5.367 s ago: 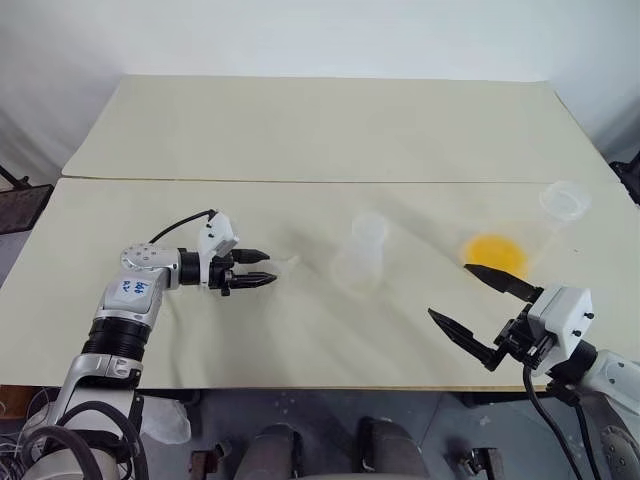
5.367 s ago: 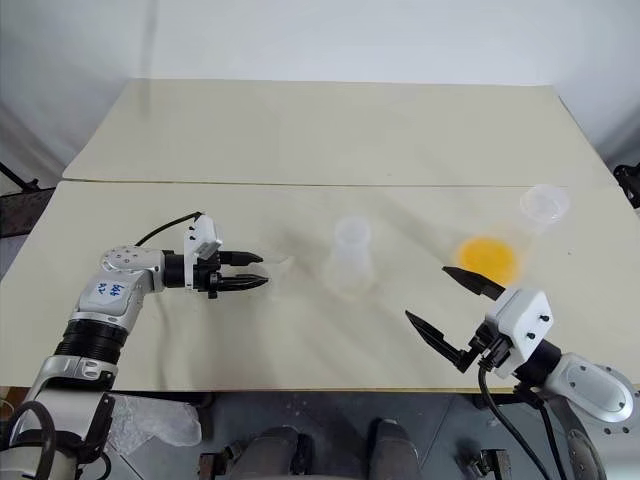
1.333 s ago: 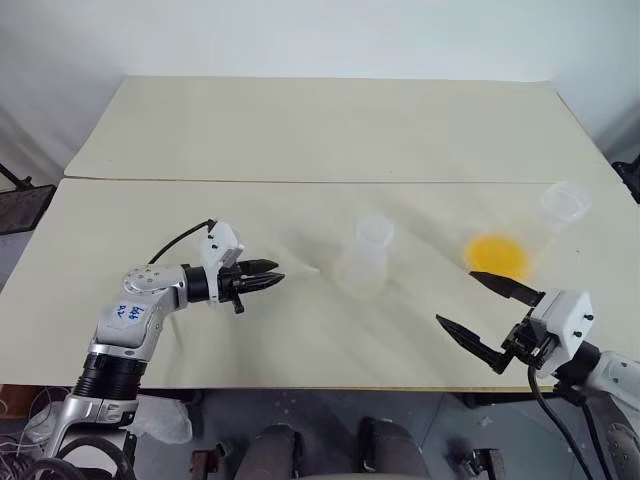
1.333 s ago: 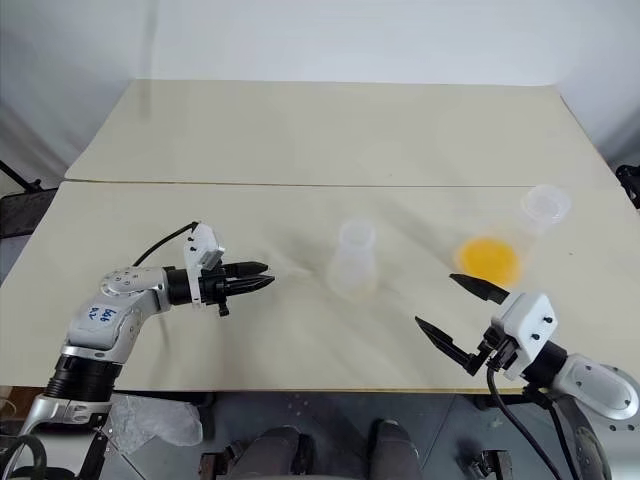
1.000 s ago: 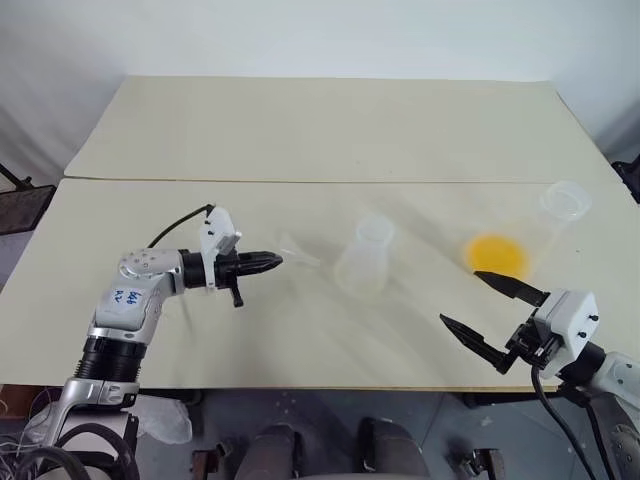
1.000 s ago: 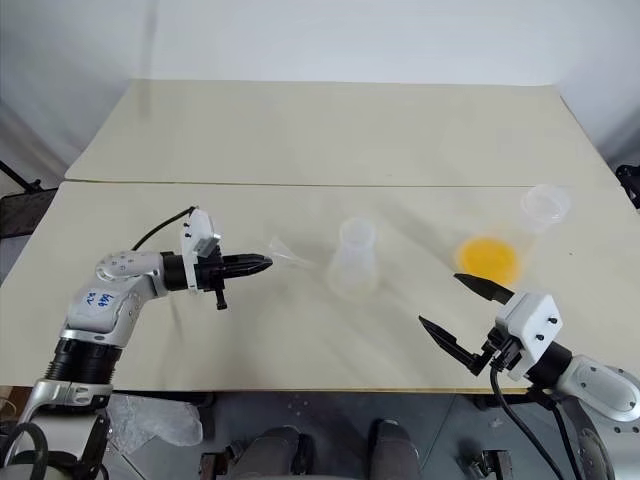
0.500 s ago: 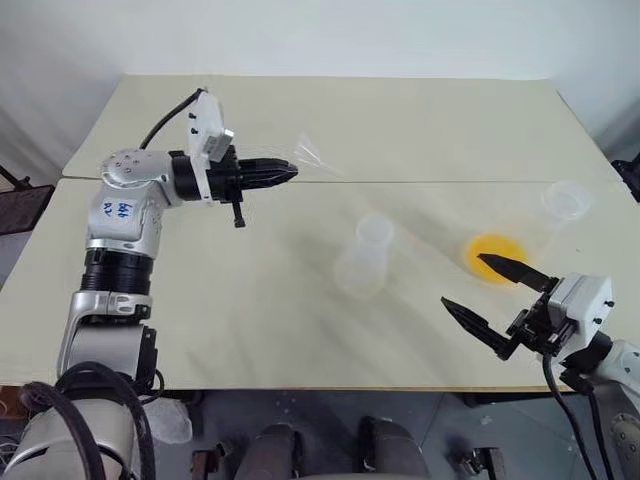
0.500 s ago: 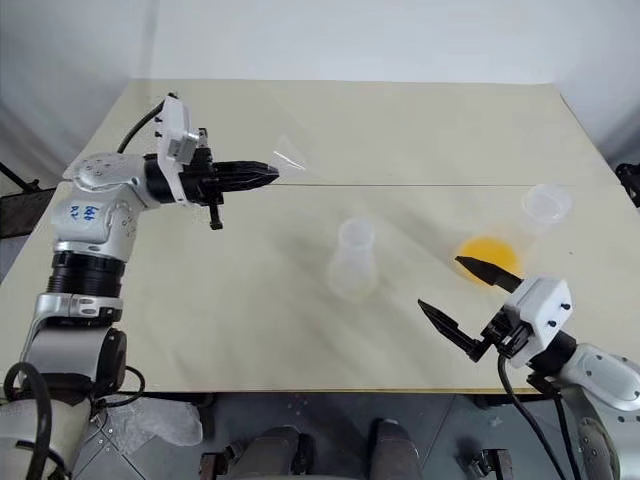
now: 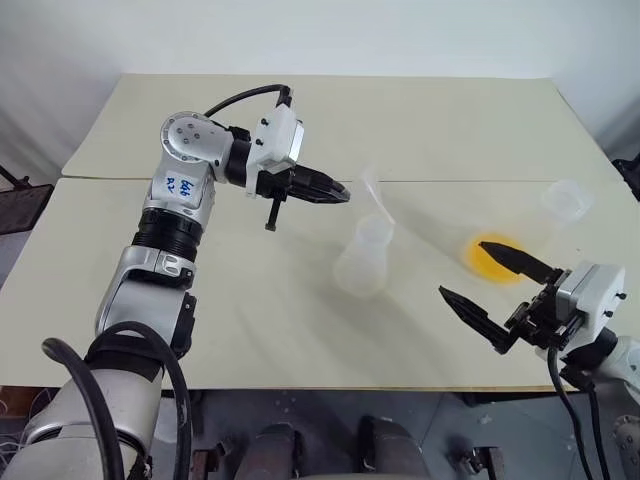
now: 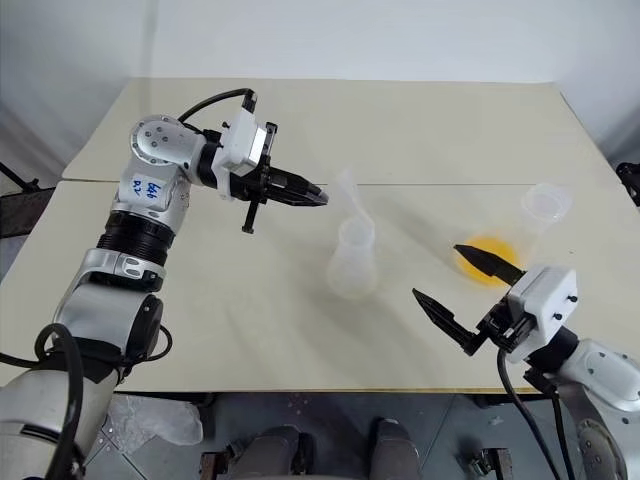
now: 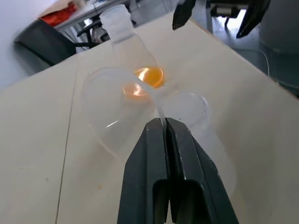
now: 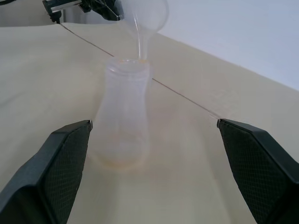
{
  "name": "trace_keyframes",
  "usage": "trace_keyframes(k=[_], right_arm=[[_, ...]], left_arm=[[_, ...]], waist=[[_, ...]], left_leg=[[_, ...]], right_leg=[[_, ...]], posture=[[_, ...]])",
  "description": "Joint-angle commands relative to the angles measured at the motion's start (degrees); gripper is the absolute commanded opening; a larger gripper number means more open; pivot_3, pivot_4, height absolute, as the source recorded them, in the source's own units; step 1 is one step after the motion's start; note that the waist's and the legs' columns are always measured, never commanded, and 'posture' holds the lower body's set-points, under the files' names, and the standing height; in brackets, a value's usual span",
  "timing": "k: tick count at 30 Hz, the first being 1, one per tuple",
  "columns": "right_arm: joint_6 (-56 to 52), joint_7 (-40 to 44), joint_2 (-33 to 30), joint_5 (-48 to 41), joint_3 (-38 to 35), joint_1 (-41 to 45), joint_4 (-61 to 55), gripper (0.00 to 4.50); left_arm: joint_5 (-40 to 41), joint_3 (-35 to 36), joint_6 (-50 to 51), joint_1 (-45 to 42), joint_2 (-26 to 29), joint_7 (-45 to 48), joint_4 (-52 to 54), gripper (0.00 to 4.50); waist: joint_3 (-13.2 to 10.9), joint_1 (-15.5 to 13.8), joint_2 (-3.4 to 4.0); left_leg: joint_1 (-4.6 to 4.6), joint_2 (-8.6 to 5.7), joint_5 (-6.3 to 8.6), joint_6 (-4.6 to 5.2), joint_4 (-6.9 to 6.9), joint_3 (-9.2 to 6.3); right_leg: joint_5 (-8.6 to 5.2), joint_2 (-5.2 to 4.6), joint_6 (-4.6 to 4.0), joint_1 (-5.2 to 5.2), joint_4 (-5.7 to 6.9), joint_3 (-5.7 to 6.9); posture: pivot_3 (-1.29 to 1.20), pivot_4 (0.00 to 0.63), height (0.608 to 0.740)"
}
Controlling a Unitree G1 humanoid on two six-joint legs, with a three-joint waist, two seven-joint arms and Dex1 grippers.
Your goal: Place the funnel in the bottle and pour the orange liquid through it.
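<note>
Two end effectors are at work: the left end effector pinches the clear funnel by its rim, stem hanging just above the bottle mid-bench, apparently for seating. The right end effector waits spread near the orange liquid. Blue handwriting on the left arm is unreadable.

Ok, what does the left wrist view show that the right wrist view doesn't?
Left wrist view: the left hand shut on the funnel, with the orange liquid in the larger flask beyond. Right wrist view: from the side, the funnel's stem hanging just above the bottle, framed by the open right hand. Both: funnel, bottle and table.
</note>
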State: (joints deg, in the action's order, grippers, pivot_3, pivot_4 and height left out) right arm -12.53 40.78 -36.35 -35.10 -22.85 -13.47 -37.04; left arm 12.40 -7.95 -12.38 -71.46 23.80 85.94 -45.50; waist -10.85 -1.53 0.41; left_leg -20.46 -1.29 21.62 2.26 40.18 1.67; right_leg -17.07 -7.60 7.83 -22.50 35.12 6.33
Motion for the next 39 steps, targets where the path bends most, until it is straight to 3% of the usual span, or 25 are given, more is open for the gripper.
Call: trace_keyframes(k=[1, 18, 27, 39], right_arm=[[0.85, -1.18, 0.66, 0.29, -1.13, -1.08, -3.19, 4.5], [1.42, -2.14, 1.73, 2.25, -0.8, -2.07, -3.75, 4.5], [2.52, -1.64, 2.16, 2.96, -0.9, -3.66, -3.42, 4.5], [2.68, -0.88, 1.63, 3.43, -0.67, -2.44, -1.8, 4.5]], left_arm=[[-1.4, 0.17, -4.15, -3.09, 0.2, 2.17, -1.74, 0.02], [-1.55, -1.11, -12.61, -5.87, 0.09, 6.56, -5.73, 0.02], [0.27, 0.07, -9.34, -5.45, 1.06, 6.26, -3.89, 0.02], [-0.01, -4.2, -8.97, -2.92, 3.81, 6.56, -0.6, 0.02]], waist=[[0.0, -0.03, 0.0], [-0.01, -0.03, -0.01], [0.0, 0.01, -0.01], [0.0, 0.0, -0.01]], left_leg=[[-0.01, 0.0, 0.0, 0.01, 0.0, 0.0], [-0.02, -0.01, 0.01, 0.05, 0.01, -0.01], [-0.02, -0.01, 0.01, 0.06, 0.01, 0.0], [-0.02, -0.01, 0.01, 0.06, 0.03, -0.02]], right_leg=[[0.0, 0.0, 0.0, 0.0, 0.0, 0.0], [0.01, -0.01, 0.03, 0.0, -0.01, 0.0], [0.02, -0.01, 0.03, 0.0, -0.01, -0.01], [0.02, -0.01, 0.04, 0.0, 0.01, -0.01]], posture=[[0.0, 0.15, 0.74], [0.0, 0.15, 0.74], [0.0, 0.15, 0.74], [0.0, 0.15, 0.74]])
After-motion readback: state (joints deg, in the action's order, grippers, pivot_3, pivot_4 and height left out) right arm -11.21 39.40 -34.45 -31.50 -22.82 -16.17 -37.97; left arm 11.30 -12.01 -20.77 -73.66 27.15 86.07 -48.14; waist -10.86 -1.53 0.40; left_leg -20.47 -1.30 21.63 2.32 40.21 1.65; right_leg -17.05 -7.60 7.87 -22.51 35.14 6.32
